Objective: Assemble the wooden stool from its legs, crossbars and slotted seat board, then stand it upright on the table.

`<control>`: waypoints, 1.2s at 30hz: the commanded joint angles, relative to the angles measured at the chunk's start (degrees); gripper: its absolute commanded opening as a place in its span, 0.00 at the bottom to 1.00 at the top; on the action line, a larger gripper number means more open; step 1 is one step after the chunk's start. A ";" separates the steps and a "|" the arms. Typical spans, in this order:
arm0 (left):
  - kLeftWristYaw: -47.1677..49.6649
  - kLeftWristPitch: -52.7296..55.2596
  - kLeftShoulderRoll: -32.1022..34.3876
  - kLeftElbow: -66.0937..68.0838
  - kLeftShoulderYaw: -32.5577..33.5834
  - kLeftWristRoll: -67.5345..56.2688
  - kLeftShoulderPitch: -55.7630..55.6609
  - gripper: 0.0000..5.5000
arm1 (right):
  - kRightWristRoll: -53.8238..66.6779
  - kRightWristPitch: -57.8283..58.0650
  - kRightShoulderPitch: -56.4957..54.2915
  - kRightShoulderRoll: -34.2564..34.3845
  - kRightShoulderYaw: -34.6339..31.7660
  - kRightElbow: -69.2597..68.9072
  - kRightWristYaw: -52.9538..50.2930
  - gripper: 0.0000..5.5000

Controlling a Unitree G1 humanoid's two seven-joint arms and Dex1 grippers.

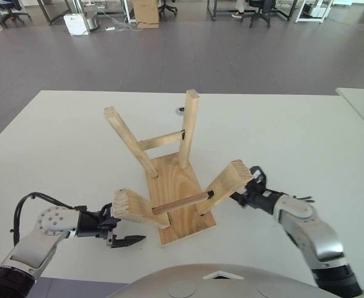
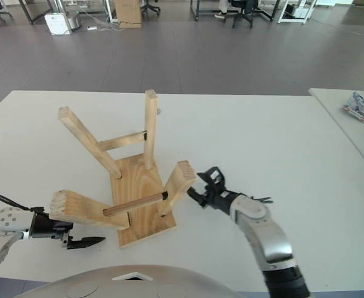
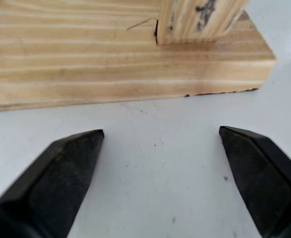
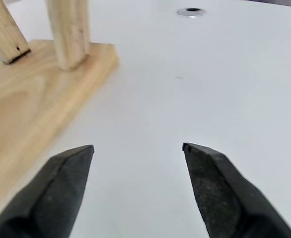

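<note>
Flanking upturned stool | left fingers spread, empty; right fingers spread, empty

1. One flat, rectangular, pale wooden seat board.
2. Four square-cut pale wooden legs.
3. Two crossbars: one pale flat wooden crossbar and one light brown square-edged wooden crossbar.
4. Two black two-fingered pincers: the left pincer and the right pincer.
5. Two white benches: the near bench and the side bench.
6. One small round metal disc.
</note>
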 commanded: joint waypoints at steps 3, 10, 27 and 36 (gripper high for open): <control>3.37 -2.21 -2.56 3.41 -1.14 6.42 -0.31 0.78 | 4.10 2.79 9.36 -11.72 3.20 -6.88 13.29 0.61; 5.13 -14.55 -7.99 26.22 -5.41 14.70 -17.44 0.78 | -2.35 3.77 4.22 1.08 13.66 -3.41 -0.39 0.61; 0.10 -21.92 1.20 38.31 0.69 10.91 -12.88 0.78 | -4.74 2.48 8.99 -7.42 16.18 -6.31 2.00 0.61; -1.13 -22.91 3.33 42.41 1.81 10.83 -16.79 0.78 | -6.03 10.75 4.81 1.87 24.02 -11.00 -8.18 0.61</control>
